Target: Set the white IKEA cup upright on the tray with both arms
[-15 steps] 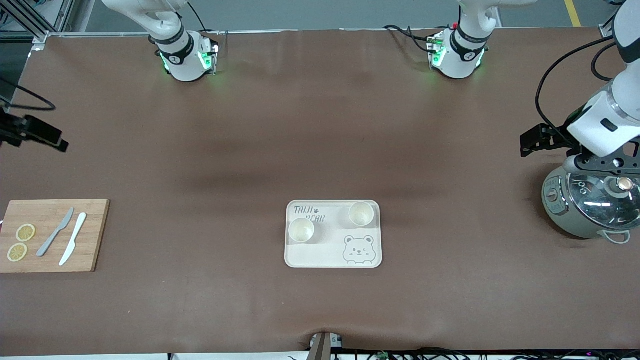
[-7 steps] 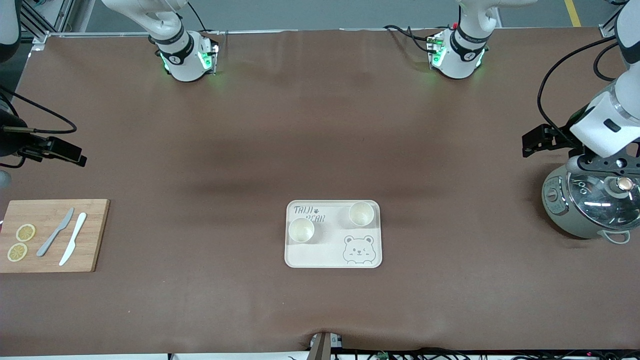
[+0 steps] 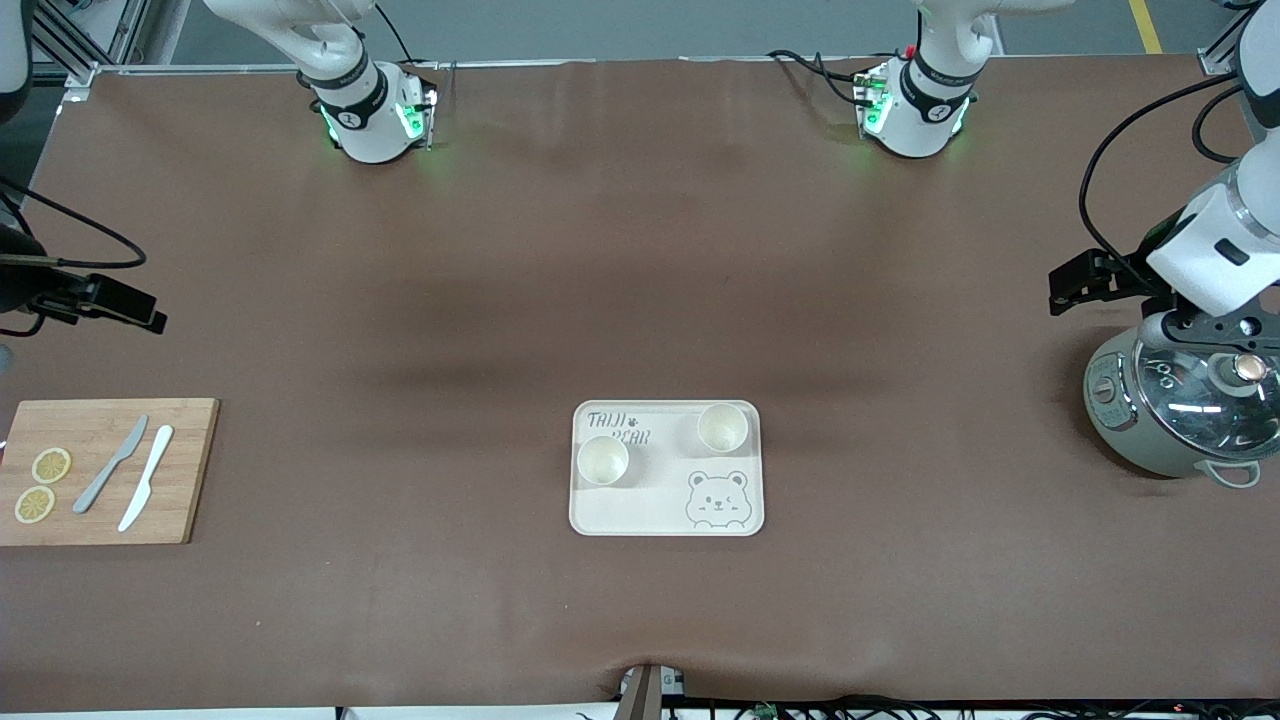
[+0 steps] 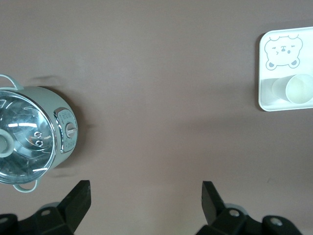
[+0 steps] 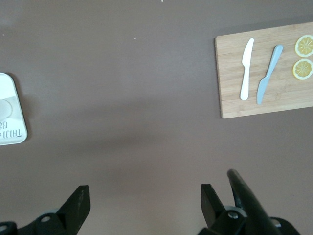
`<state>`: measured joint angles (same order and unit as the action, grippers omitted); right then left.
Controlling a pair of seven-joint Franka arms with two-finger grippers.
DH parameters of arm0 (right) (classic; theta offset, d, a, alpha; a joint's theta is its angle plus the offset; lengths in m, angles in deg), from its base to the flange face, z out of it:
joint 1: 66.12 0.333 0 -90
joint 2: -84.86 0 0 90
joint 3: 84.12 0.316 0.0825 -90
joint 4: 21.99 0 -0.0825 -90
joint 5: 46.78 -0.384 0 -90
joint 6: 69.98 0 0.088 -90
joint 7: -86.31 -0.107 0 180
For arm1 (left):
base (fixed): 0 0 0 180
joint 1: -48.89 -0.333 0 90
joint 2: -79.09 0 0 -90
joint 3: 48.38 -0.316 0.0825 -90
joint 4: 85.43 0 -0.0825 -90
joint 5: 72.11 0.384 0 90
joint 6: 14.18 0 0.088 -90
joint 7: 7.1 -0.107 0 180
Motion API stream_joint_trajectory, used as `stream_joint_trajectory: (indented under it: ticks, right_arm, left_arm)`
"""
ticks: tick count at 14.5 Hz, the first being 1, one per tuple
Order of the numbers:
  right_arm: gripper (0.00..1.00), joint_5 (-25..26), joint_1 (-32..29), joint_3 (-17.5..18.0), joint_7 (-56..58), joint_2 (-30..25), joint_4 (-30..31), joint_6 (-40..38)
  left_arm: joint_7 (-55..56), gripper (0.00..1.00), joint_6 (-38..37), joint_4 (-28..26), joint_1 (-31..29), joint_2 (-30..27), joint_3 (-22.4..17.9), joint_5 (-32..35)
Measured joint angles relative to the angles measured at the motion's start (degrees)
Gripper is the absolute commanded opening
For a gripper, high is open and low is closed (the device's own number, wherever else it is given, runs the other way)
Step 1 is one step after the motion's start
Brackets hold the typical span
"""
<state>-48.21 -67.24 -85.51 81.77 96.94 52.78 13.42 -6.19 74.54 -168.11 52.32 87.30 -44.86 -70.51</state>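
The cream-white tray (image 3: 665, 505) with the bear drawing lies mid-table, toward the front camera. Two white cups stand upright on it, one (image 3: 603, 460) toward the right arm's end and one (image 3: 722, 427) toward the left arm's end. My left gripper (image 4: 145, 196) is open and empty, up in the air beside the pot; it also shows in the front view (image 3: 1080, 280). My right gripper (image 5: 145, 198) is open and empty, high over bare table near the cutting board's end (image 3: 110, 300). The left wrist view shows the tray (image 4: 274, 100) and one cup (image 4: 296, 89).
A grey-green pot with a glass lid (image 3: 1175, 410) stands at the left arm's end. A wooden cutting board (image 3: 190, 470) with two knives and two lemon slices lies at the right arm's end. The right wrist view shows the board (image 5: 230, 78) and the tray's edge (image 5: 17, 132).
The right arm has come down slightly near the table's edge and is still moving. The left gripper has drifted slightly away from the tray. The cups and the tray have not moved.
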Motion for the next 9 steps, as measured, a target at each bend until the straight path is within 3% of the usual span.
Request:
stream_joint_trajectory:
  ticks: [4, 9]
  right_arm:
    - [1.00, -0.1, -4.3, -0.1, 4.5, 0.0, 0.0, 0.0]
    - [1.00, -0.1, -3.9, 0.4, 4.6, 0.1, 0.1, 0.0]
  left_arm:
    - [0.0, 1.00, 0.0, 0.0, 0.0, 0.1, 0.0, 0.0]
    - [0.0, 1.00, 0.0, 0.0, -0.5, 0.3, -0.1, 0.0]
